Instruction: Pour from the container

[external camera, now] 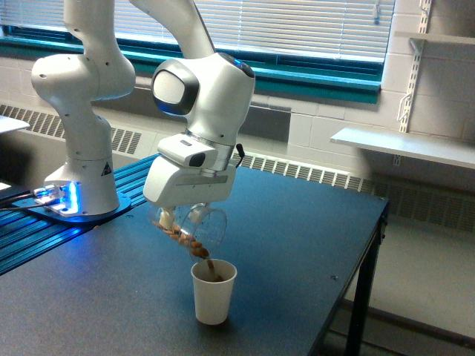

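Under the pincer, the jar it is gripping is tilting mouth-down toward the cup. Brown bits are falling straight in.

White Panda arm on base at exterior view's left, blue light glowing at its foot. Upper link comes down from top edge to bulky wrist with dark round cap. Wrist tilted, hand pointing down and toward exterior view's left. Gripper low over worktop, fingers mostly hidden under hand body, closed on tipped container, mouth angled downward to exterior view's right.
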Robot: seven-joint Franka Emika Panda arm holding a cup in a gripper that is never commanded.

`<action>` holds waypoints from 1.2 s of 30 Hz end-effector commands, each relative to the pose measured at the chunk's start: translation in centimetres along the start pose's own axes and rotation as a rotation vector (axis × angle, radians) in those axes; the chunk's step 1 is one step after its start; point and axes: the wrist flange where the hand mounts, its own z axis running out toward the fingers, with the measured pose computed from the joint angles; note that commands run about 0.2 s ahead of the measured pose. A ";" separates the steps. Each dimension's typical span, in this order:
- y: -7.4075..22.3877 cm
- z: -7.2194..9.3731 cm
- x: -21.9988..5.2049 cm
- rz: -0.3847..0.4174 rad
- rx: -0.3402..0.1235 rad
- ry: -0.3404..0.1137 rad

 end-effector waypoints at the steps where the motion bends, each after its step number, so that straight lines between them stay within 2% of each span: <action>1: 0.1 -0.1 0.2 -0.025 -0.021 0.000; 36: -0.3 -0.8 0.5 -0.073 -0.049 -0.004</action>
